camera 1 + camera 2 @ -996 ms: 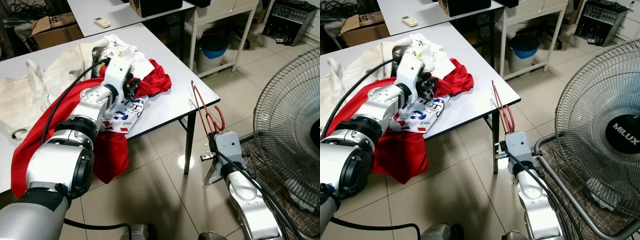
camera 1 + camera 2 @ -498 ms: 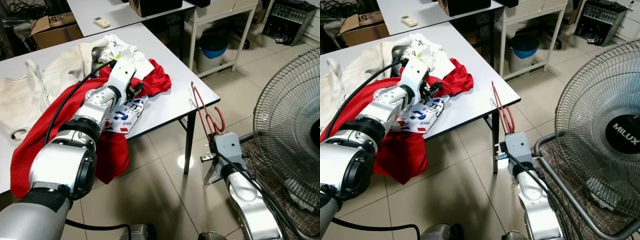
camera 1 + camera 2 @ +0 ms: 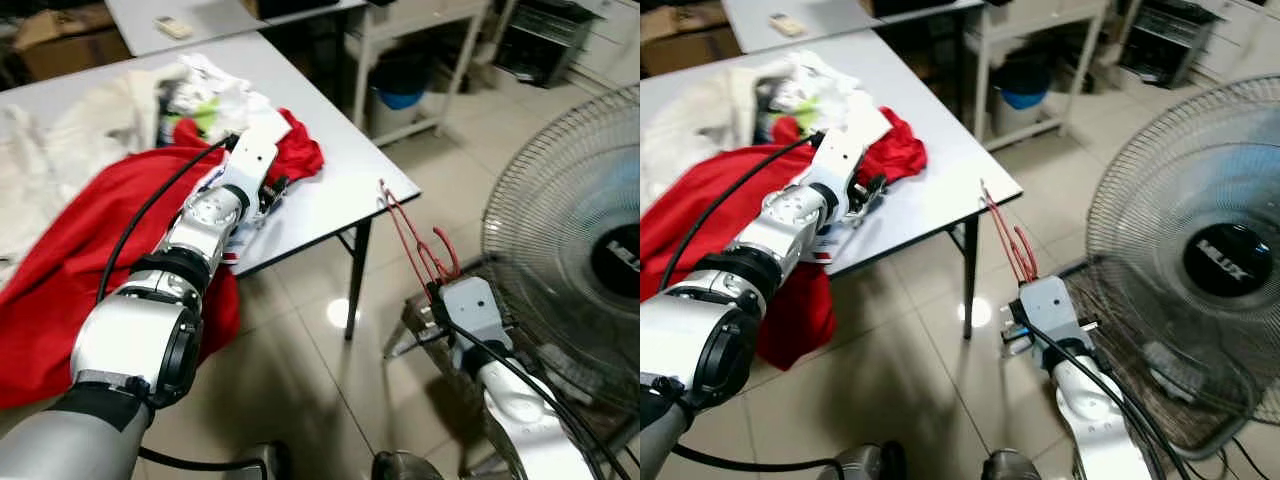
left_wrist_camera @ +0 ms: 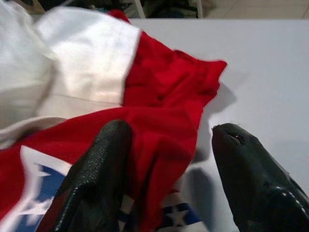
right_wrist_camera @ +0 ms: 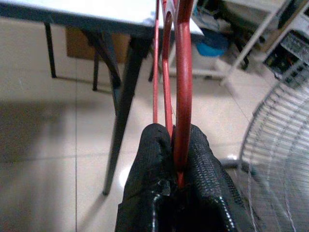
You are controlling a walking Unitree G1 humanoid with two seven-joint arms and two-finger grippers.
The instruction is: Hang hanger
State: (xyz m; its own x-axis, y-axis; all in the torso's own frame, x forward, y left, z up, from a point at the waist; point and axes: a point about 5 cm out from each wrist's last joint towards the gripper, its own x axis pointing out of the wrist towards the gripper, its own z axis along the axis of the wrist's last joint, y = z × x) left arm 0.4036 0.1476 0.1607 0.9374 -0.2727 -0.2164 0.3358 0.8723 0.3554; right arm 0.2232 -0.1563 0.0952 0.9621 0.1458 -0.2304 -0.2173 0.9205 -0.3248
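Right, the big round wire-caged standing fan point(image 3: 1200, 270) fills the right side, and the white rectangular desk point(image 3: 335, 190) stretches to the left, draped with a crumpled red cloth garment point(image 3: 80, 240) and a pale cream garment point(image 3: 60, 140) farther back. The left claw point(image 4: 166, 159) hovers open over the red cloth near the desk's right edge, fingers apart. Down at the near right, off the desk, the right claw point(image 5: 176, 159) is clamped on the thin red wire hanger point(image 3: 415, 245), held upright above the tiled floor point(image 3: 310, 370).
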